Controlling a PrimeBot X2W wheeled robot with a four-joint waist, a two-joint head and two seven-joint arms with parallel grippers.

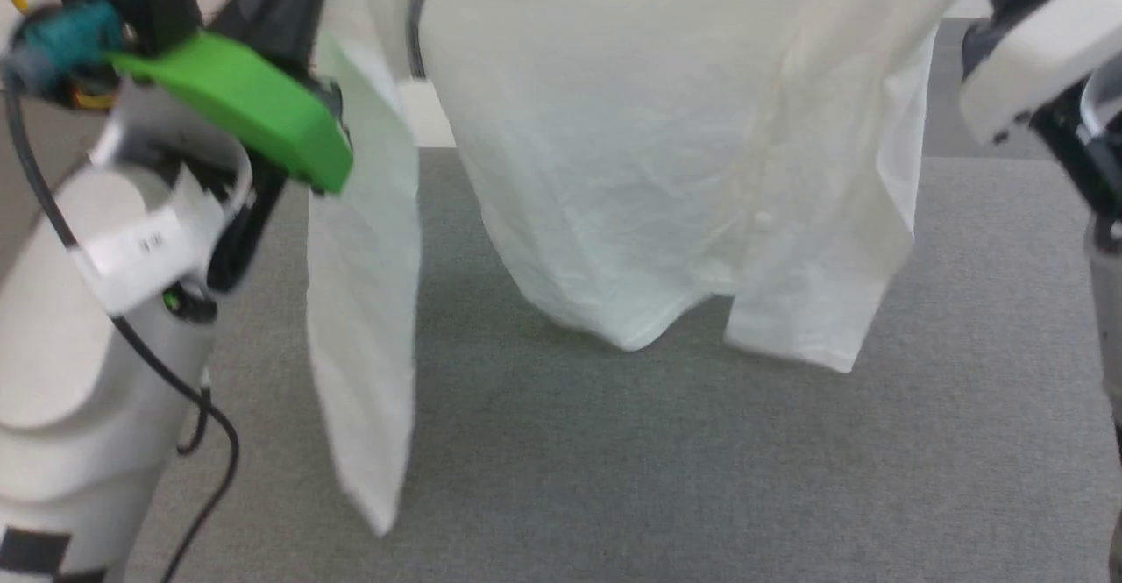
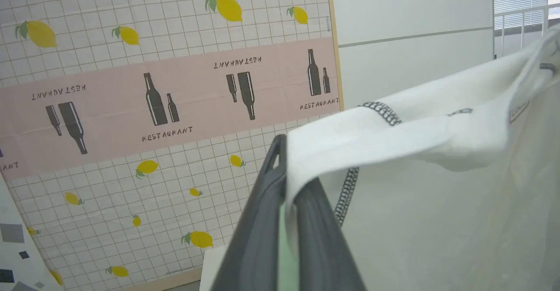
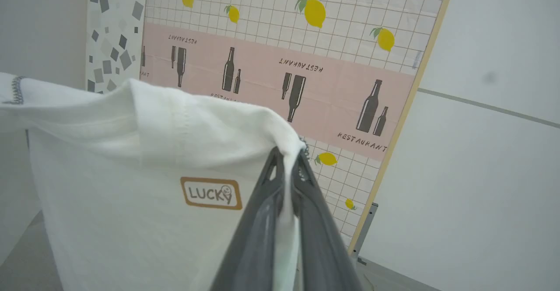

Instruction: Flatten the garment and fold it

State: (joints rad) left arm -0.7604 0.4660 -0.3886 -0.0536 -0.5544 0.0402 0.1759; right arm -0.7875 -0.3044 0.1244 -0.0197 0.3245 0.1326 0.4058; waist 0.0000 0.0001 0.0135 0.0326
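Left end effector (image 2: 286, 159) clamped on one top corner of the garment (image 1: 614, 171), right end effector (image 3: 288, 155) clamped on the other, beside the LUCKY patch (image 3: 211, 193). Top edge spans between them. Body hangs lengthwise straight below both, hem near the grey surface (image 1: 614, 478). Neither arm nearer. Further lift likely next.

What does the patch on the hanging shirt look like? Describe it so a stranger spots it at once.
In front of the lemon-and-bottle wall panel hangs the white garment, pinched at its top edge by the right gripper. Just left of that gripper in the right wrist view sits the patch: a small rounded rectangle with an orange-brown border reading LUCKY, unlike the dark seam stitching.
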